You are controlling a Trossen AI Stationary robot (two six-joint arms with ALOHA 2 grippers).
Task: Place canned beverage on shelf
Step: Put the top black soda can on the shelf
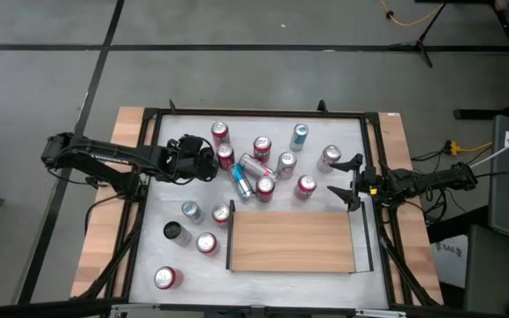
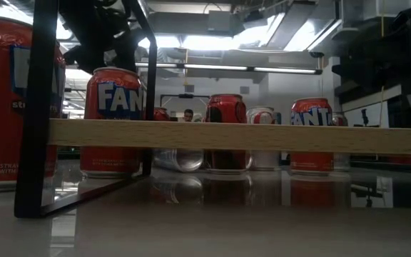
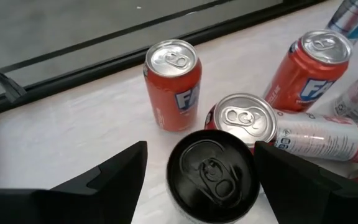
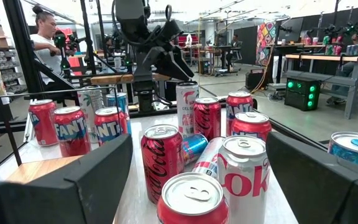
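Black can between left end effector fingers

Shelf front-centre, cans behind it, more cans to its left

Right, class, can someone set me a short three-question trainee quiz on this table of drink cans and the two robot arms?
1. True or false: a can already stands on the flat light-brown wooden shelf board.
2. Which can sits between the fingers of the left gripper? A: orange Fanta can. B: black-topped metal can. C: blue can.
3. Fill in: the fingers of the right gripper are ____.
Key: 1 false; 2 B; 3 open.
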